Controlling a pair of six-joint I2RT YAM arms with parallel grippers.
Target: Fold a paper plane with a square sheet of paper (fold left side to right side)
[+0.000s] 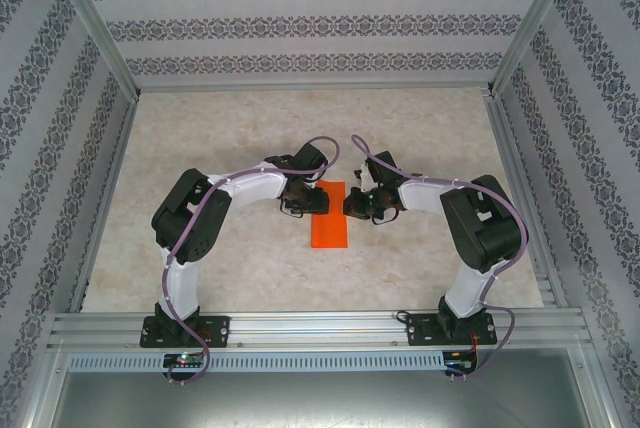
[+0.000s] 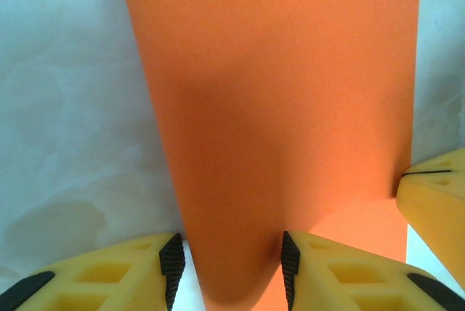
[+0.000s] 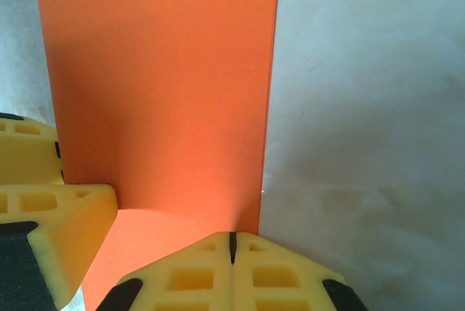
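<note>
In the top view, the left claw (image 1: 300, 198) is just left of the middle of the frame, at the upper left corner of the square sheet of paper (image 1: 330, 218). In the left wrist view its two yellow fingers (image 2: 109, 282) come up from the bottom edge and stand partly apart, about half open. The left finger is on the pale surface (image 1: 200, 148), just beside the left edge of the paper, and a thin strip of surface shows between them. The right finger is over the orange sheet. The claw does not seem to clasp anything, because the paper passes flat through the gap between the black pads.

The paper is now a narrow orange-red rectangle. It lies flat in the centre of the top view with its long sides running up and down the frame, and its upper end is between the two claws.

The right claw (image 1: 358, 205) is just right of the paper's upper part. In the right wrist view its fingers are pressed fully together at the bottom centre of the frame, with only a thin dark seam between them. Nothing is held between them. The joined tips meet the paper just inside its straight right edge. The fingers of the left claw are in the lower left of this frame, near the other side of the sheet.
</note>
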